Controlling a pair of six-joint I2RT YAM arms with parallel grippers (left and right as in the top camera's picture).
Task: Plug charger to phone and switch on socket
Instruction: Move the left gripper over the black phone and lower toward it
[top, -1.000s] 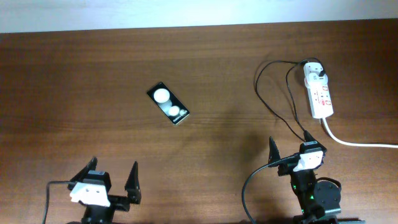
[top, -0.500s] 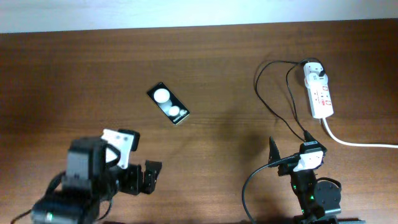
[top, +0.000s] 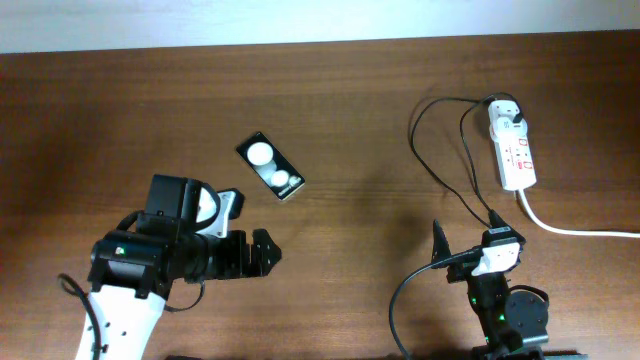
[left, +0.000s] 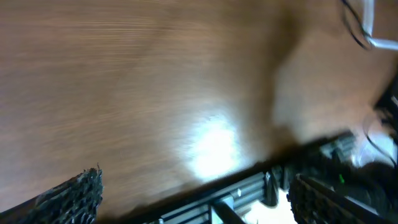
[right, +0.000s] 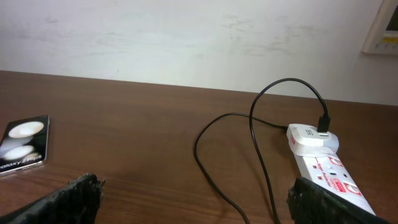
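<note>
Left end effector (top: 268, 252) spread wide, empty, near phone (top: 270, 167) on bench (top: 350, 100). Right end effector (top: 467, 235) likewise wide, empty. Charger (top: 440, 165) looped beside socket (top: 515, 150), adapter plugged in, tip not located. Risks: snagging slack cable and dragging socket; glossy phone skidding under a poor pinch.

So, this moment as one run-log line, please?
left gripper open, apart from phone | right gripper open | charger plugged into power strip, not into phone
</note>
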